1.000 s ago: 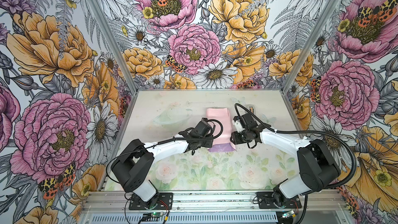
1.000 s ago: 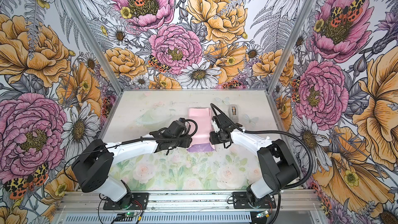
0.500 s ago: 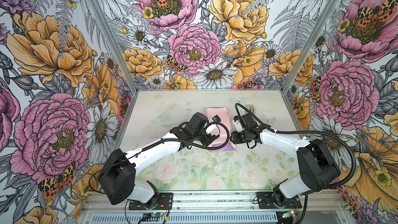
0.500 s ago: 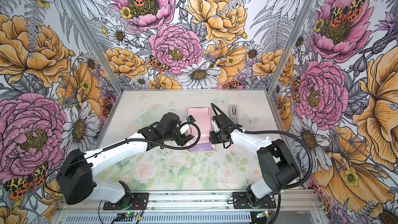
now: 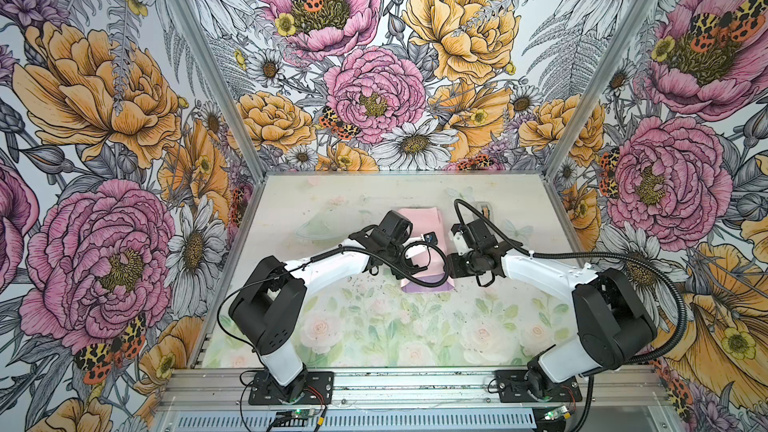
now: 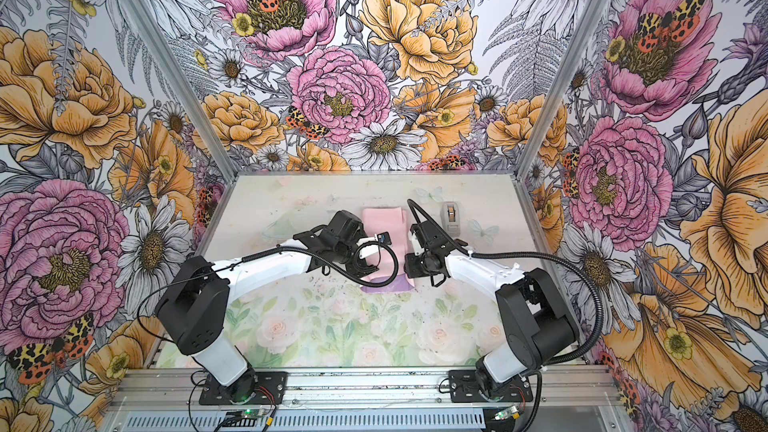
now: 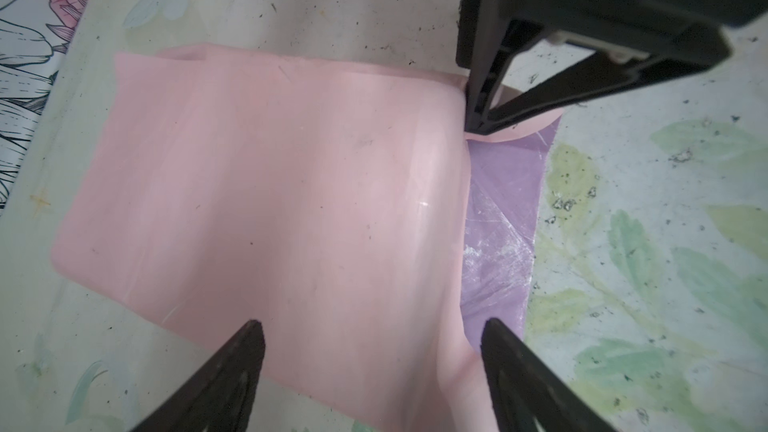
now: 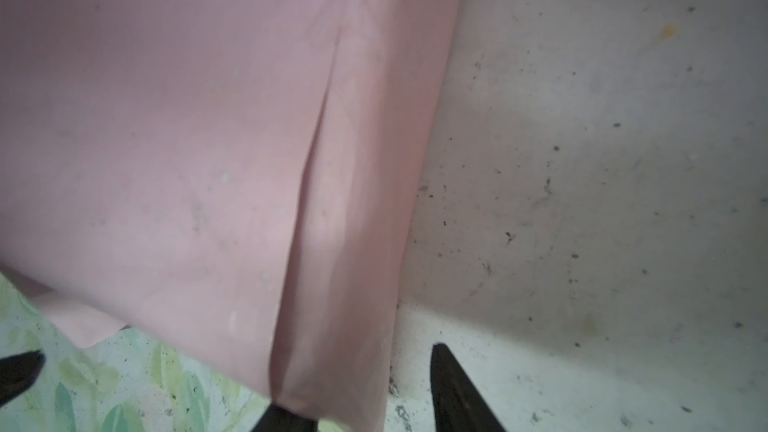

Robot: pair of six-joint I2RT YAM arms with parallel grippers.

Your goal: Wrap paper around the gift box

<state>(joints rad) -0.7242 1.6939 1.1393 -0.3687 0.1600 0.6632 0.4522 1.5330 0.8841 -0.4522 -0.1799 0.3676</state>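
- Table [image 5: 374,326]: matte, dirt-flecked rose print; broad free surface nearer than the paper.
- Paper [image 7: 270,180]: mid-table; smooth pale-pink face up, humped, a scuffed lilac strip [image 7: 503,209] along its near edge.
- Left gripper [image 7: 372,324]: over the paper's left side, black tapered jaws spread wide, holding nothing.
- Right gripper [image 8: 361,384]: jaws partly apart astride the paper's right edge; grip cannot be told.
- Tape dispenser [image 6: 451,214]: grey, rounded, right of the paper's far end, well apart.
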